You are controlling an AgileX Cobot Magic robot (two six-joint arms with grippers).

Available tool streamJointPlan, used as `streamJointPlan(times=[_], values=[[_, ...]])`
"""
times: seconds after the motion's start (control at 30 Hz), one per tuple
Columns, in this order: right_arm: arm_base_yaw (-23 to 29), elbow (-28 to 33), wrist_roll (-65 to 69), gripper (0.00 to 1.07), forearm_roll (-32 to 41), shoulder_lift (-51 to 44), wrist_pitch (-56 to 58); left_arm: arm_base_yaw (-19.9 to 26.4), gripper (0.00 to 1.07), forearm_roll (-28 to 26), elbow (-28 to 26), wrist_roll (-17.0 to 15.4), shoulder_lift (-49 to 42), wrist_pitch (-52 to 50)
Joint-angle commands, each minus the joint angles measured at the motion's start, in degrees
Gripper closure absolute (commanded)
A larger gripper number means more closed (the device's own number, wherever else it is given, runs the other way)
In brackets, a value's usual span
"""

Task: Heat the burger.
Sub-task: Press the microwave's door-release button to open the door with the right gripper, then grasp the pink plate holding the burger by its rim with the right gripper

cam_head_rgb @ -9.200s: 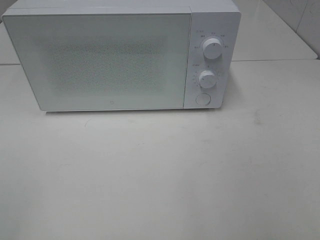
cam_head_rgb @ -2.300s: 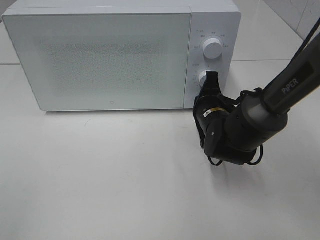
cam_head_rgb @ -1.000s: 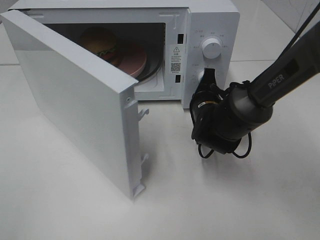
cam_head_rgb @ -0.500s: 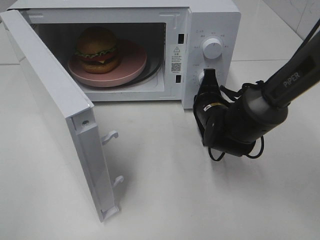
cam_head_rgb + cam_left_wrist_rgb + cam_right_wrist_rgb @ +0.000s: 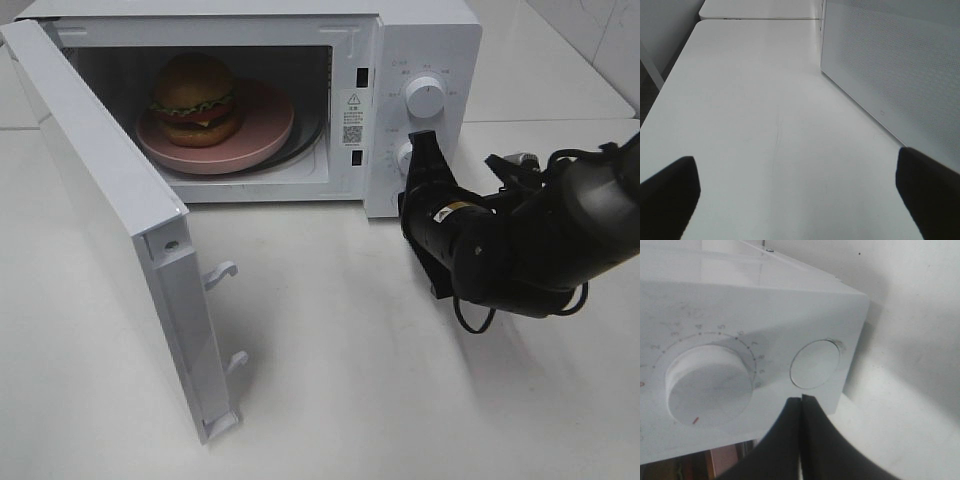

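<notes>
The burger (image 5: 195, 98) is seen on the pink plate (image 5: 275, 125) inside the open microwave (image 5: 430, 40). It is judged light, soft and easily squashed, best taken by the plate's rim. The right gripper (image 5: 801, 401) is closed, empty; the left gripper (image 5: 797, 177) is spread wide, empty.

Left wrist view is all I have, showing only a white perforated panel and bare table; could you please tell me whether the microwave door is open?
Observer: Yes, the door stands wide open; that panel is its outer face.
Operator: Thank you. Is the burger inside?
Observer: The burger sits on the pink plate inside the microwave.
Operator: And where is the right gripper, please?
Observer: The right gripper is shut, its tips close to the round button on the control panel.
</notes>
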Motion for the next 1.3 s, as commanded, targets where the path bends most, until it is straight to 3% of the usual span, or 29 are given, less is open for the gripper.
streamJointPlan(times=[0.03,0.2,0.8,1.07,1.3], values=[[0.17,1.83,-3.50,1.07,-1.20,-3.15,2.86,-0.29,0.07,0.00,0.06,-0.46,-0.46,0.17],[0.00,5.61,-13.87,1.07,-7.33,-10.54,12.89,-0.29,0.07,0.00,0.06,-0.46,-0.46,0.17],[0.00,5.90,-38.56,1.07,-23.55,-22.23,46.52,-0.29,0.07,0.00,0.06,-0.46,-0.46,0.17],[0.00,5.90,-47.33,1.07,-27.50,-26.70,59.70,-0.29,0.07,0.00,0.06,-0.46,-0.46,0.17],[0.00,5.79,-67.55,1.06,-28.93,-31.40,70.47,-0.29,0.07,0.00,0.06,-0.46,-0.46,0.17]])
